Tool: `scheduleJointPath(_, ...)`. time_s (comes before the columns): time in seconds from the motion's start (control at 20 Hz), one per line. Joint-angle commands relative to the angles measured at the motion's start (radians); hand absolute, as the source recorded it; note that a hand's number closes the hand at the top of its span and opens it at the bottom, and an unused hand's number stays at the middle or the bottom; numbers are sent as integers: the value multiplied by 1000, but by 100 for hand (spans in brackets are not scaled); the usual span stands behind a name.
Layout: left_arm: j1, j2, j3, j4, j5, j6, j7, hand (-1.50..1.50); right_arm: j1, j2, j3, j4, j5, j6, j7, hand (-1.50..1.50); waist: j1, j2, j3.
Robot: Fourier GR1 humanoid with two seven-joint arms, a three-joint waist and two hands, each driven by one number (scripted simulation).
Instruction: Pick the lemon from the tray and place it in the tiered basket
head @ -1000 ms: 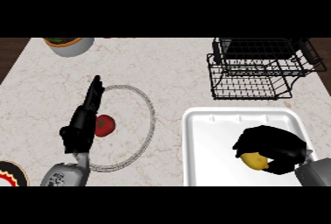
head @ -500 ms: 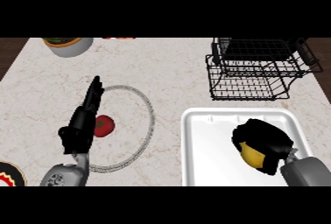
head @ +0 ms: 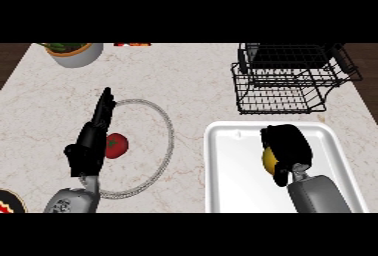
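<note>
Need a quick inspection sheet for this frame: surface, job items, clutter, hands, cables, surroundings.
Surface: pale marbled counter, no spills seen.
Job's things: lemon over the white tray, mostly hidden by the hand; black wire tiered basket beyond the tray, nothing seen in it.
Clutter: tomato inside a thin ring-shaped plate; bowl with greens at far left; dark round item with a red pattern, cut off at the lower left edge.
Hands: right hand curled round the lemon; left hand open, fingers straight, resting over the plate.
Cables: nothing seen.
Surroundings: dark wood strips at both sides of the counter.
</note>
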Motion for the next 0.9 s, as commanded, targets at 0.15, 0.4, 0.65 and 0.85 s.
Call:
scheduleJointPath(0.15, 10, 1, -4, 24, -2, -13, -27, 0, -82, 165, 108, -258, 80, 165, 499, 150, 10, 6, 12)
scheduleJointPath(0.4, -10, 7, 33, 48, 20, -18, -53, 0, -217, 168, 98, -470, 66, 306, 639, 150, 9, 8, 13)
scheduleJointPath(0.65, -3, -15, -12, -2, -13, -6, -1, 0, -412, 168, 32, -619, -60, 554, 779, 150, 18, 8, 13)
scheduleJointPath(0.85, 7, -27, -10, 25, -9, -8, -38, 0, -608, 168, -94, -570, -82, 645, 804, 150, 25, 12, 13)
